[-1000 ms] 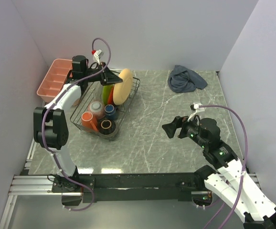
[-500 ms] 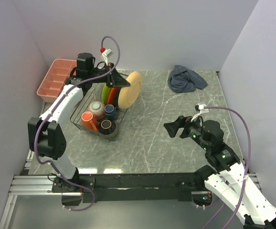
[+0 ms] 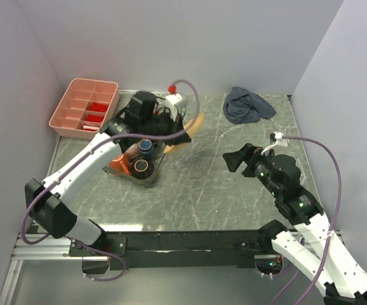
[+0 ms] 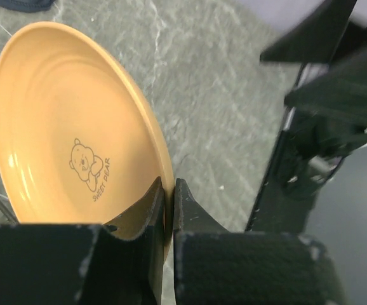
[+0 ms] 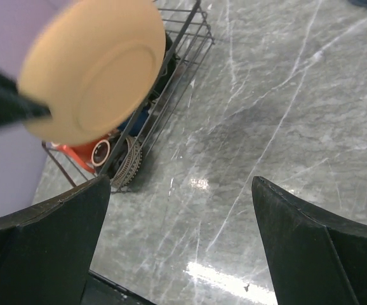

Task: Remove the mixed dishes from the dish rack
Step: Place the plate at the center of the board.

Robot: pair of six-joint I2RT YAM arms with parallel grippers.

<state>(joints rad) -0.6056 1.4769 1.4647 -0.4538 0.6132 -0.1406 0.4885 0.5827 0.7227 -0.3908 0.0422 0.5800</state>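
Observation:
My left gripper (image 3: 182,135) is shut on the rim of the large tan-yellow plate (image 3: 194,123) and holds it in the air just right of the black wire dish rack (image 3: 159,168). In the left wrist view both fingers pinch the plate (image 4: 69,127) at its lower edge (image 4: 169,203); a bear print shows inside. The orange mug (image 3: 116,164), small dark blue cup (image 3: 146,147) and dark brown bowl (image 3: 141,168) stay in the rack. The green plate and part of the pinkish bowl are hidden under the arm. My right gripper (image 3: 232,159) is open and empty above the table; its view shows the plate's underside (image 5: 94,70) and the rack (image 5: 193,38).
A pink compartment tray (image 3: 85,108) stands at the back left beside the rack. A crumpled blue-grey cloth (image 3: 247,105) lies at the back right. Grey marble tabletop (image 3: 196,190) spreads between the rack and my right arm.
My left gripper has lifted the tan-yellow plate out of the rack and carried it right and nearer, turning it more upright. My right arm has edged slightly forward.

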